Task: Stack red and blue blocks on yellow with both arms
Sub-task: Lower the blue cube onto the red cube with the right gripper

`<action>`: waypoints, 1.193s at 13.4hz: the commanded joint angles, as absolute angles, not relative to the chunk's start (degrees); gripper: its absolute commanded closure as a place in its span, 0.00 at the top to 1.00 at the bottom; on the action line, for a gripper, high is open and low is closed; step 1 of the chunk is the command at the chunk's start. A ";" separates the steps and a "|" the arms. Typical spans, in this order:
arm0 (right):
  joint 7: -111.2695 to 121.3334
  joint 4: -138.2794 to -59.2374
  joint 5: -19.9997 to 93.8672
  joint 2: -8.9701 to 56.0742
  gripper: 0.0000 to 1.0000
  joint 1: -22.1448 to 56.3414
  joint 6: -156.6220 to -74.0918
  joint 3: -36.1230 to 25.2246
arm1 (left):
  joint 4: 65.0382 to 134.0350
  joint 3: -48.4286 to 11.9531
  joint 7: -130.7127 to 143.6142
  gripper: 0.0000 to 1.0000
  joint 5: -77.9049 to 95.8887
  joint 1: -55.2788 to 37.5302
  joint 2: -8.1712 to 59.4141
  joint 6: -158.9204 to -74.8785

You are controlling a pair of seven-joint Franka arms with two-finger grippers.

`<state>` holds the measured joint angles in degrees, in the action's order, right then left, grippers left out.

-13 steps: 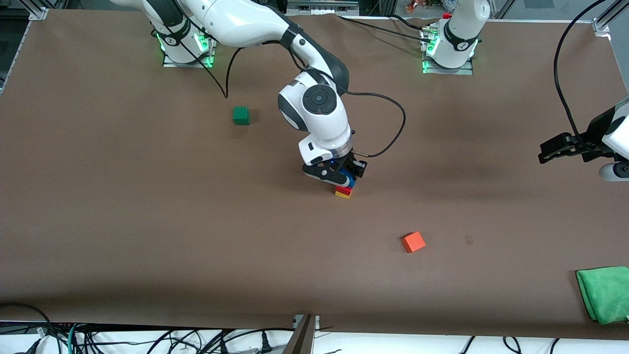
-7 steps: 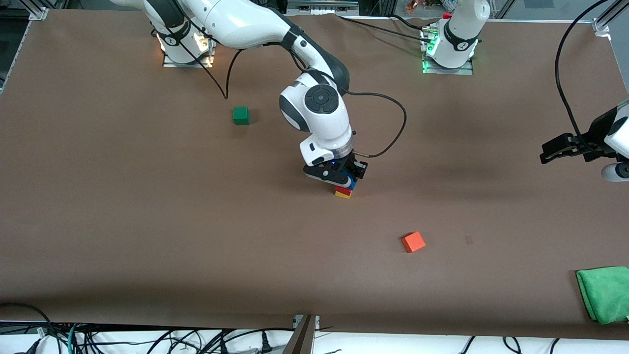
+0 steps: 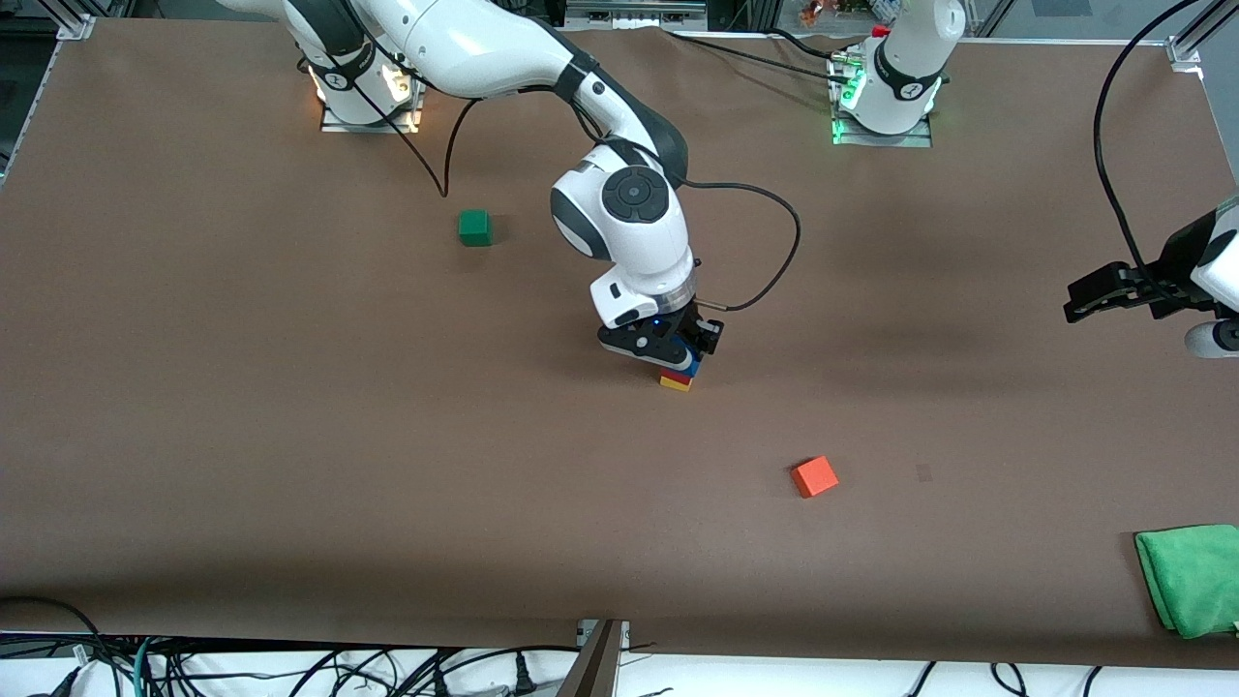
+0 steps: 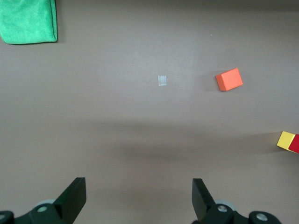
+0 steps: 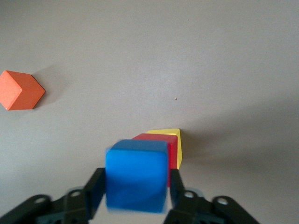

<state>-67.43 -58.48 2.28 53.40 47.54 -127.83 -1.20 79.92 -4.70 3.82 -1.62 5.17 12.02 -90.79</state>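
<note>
While the right tool [image 3: 678, 350] is letting go of the blue block [image 3: 691, 363] between its two fingers, it hangs right over the little stack in the middle of the tabletop [image 3: 290, 436]. From the right wrist view, the blue block [image 5: 136, 175] is loose between the opening fingers. I cannot tell if it is touching the red block [image 3: 676, 374] under it or just above it. The red block sits on top of the yellow block [image 3: 675, 384], and the yellow block sits flat on the tabletop.

The left tool [image 3: 1099, 295] waits up in the air over the left arm's end of the tabletop, with its fingers [image 4: 74, 197] spread wide and nothing between them.

An orange block [image 3: 814, 476] lies by itself, nearer to the front camera than the stack. A green block [image 3: 473, 227] lies toward the right arm's end. A green cloth [image 3: 1191, 577] lies at the tabletop's edge, at the left arm's end.
</note>
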 commanded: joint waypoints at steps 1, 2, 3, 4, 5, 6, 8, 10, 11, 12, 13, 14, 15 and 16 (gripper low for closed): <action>-68.03 -56.07 1.32 54.76 0.68 48.08 -127.97 -1.76 | 80.07 -4.31 2.46 1.00 -0.88 5.10 11.78 -90.26; -68.03 -56.07 1.32 54.76 0.70 48.08 -127.88 -1.67 | 80.07 -4.31 2.46 1.00 -0.88 5.10 11.78 -90.35; -67.94 -56.07 1.32 54.76 0.75 48.08 -127.88 -1.67 | 80.07 -4.31 2.46 1.00 -0.97 5.10 11.69 -90.35; -67.94 -56.07 1.32 54.67 0.85 48.08 -127.71 -1.76 | 80.07 -4.31 2.46 1.00 -0.97 5.10 11.69 -90.26; -67.77 -56.07 1.41 54.15 0.99 48.08 -127.01 -1.67 | 80.07 -4.31 2.46 1.00 -1.05 5.10 11.78 -90.35; -67.68 -56.07 1.49 53.62 0.99 47.99 -124.74 -1.58 | 80.07 -4.22 2.46 1.00 -1.05 5.10 11.78 -90.26; -67.06 -56.07 1.58 50.30 0.99 47.20 -120.16 -1.67 | 80.07 -4.22 2.46 1.00 -1.05 5.10 11.78 -90.35; -63.57 -56.16 1.93 47.12 1.00 44.49 -115.34 -1.41 | 80.07 -4.22 2.55 1.00 -1.05 5.01 11.78 -90.26; -61.20 -56.34 2.28 44.76 1.00 42.91 -112.35 -1.75 | 80.07 -4.22 2.72 1.00 -1.14 5.01 11.78 -90.26; -58.47 -56.60 2.72 42.91 1.00 40.28 -108.67 -1.58 | 80.07 -4.22 2.72 1.00 -1.23 4.84 11.78 -90.26; -54.36 -57.12 3.86 41.15 1.00 37.82 -103.67 -1.67 | 80.07 -4.22 2.72 1.00 -1.32 4.66 11.78 -90.26; -48.31 -58.26 4.22 39.04 1.00 35.36 -99.71 -1.67 | 80.07 -4.22 2.72 1.00 -1.41 4.66 11.78 -90.26; -42.77 -59.66 4.22 37.11 1.00 33.16 -97.06 -1.84 | 80.07 -4.22 2.72 1.00 -1.41 4.75 11.78 -90.26; -38.28 -62.03 4.39 34.04 1.00 30.09 -94.86 -1.85 | 80.07 -4.22 2.72 1.00 -1.32 4.75 11.78 -90.26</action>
<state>-46.03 -56.10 3.15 39.74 34.32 -98.03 -2.61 79.95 -4.62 3.80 -1.62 5.12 12.02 -90.78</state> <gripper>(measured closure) 0.000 0.000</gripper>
